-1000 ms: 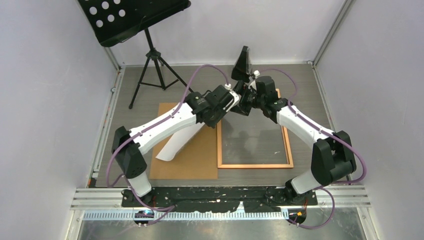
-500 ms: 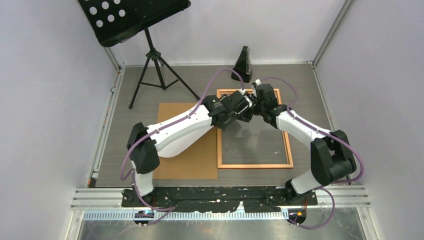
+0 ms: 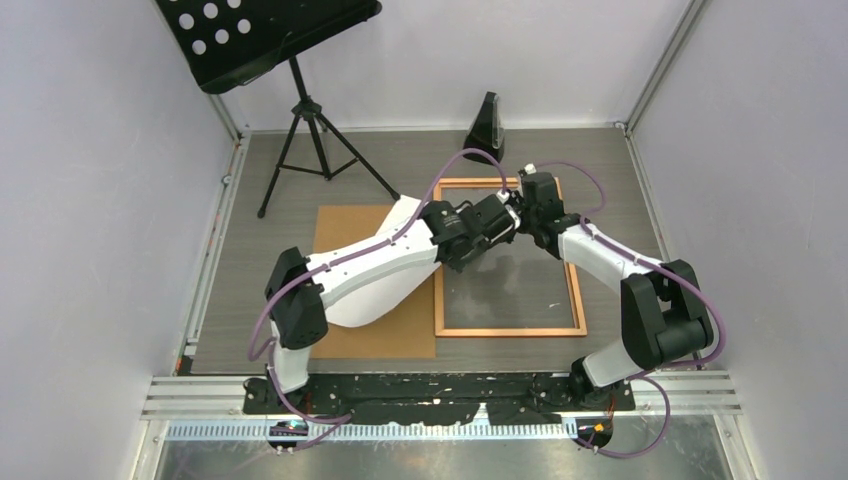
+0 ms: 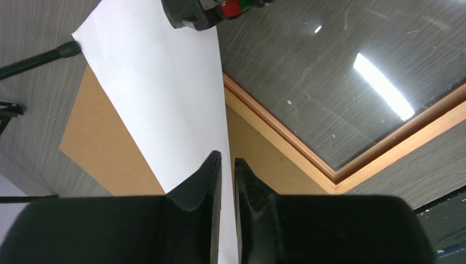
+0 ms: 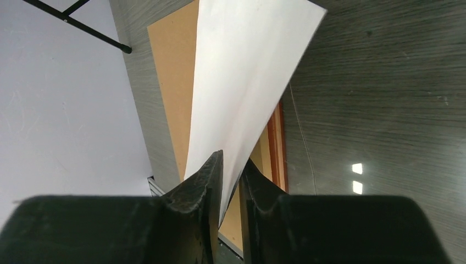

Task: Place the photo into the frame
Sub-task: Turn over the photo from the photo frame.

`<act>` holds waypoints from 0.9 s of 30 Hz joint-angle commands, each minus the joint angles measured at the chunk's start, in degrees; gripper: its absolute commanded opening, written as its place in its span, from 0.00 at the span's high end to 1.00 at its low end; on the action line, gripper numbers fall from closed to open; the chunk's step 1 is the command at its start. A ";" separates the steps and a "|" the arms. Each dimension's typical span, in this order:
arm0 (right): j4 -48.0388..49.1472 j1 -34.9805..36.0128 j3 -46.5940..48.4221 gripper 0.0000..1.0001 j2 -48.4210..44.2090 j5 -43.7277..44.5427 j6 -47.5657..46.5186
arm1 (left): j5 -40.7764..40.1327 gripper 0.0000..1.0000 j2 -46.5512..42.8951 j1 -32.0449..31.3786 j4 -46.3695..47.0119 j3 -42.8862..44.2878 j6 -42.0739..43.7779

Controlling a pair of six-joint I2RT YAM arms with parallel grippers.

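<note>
The photo (image 3: 378, 305) hangs as a curved white sheet, plain back showing, between both grippers over the frame's far left part. My left gripper (image 3: 500, 220) is shut on one edge of it; in the left wrist view the photo (image 4: 159, 93) runs between the jaws of this gripper (image 4: 226, 158). My right gripper (image 3: 522, 208) meets it tip to tip. In the right wrist view that gripper (image 5: 232, 157) has narrow jaws round a corner of the photo (image 5: 247, 71). The copper-orange frame (image 3: 578, 290) lies flat, its glass bare.
A brown backing board (image 3: 370, 335) lies left of the frame, partly under the photo. A black music stand (image 3: 270, 40) on a tripod stands at the far left. A black wedge-shaped object (image 3: 487, 125) sits beyond the frame. Walls close in both sides.
My left arm has swung right and lower, carrying the photo from above the board to the frame's far left corner. The right gripper's jaws have narrowed from wide open onto the photo's corner.
</note>
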 commanded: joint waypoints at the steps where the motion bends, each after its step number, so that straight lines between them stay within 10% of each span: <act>1: 2.42 -1.05 -0.08 0.78 -2.77 1.78 -0.39 | -0.58 0.75 -0.59 -1.23 -0.33 2.71 0.46; 8: 2.18 -2.91 0.21 0.94 -3.02 2.70 -0.93 | 0.31 0.46 -2.10 -2.68 -1.05 4.23 0.76; 27: -12.14 -14.84 7.54 0.95 -4.81 -1.27 -16.70 | 8.90 0.34 -16.40 -3.07 -0.74 4.46 5.64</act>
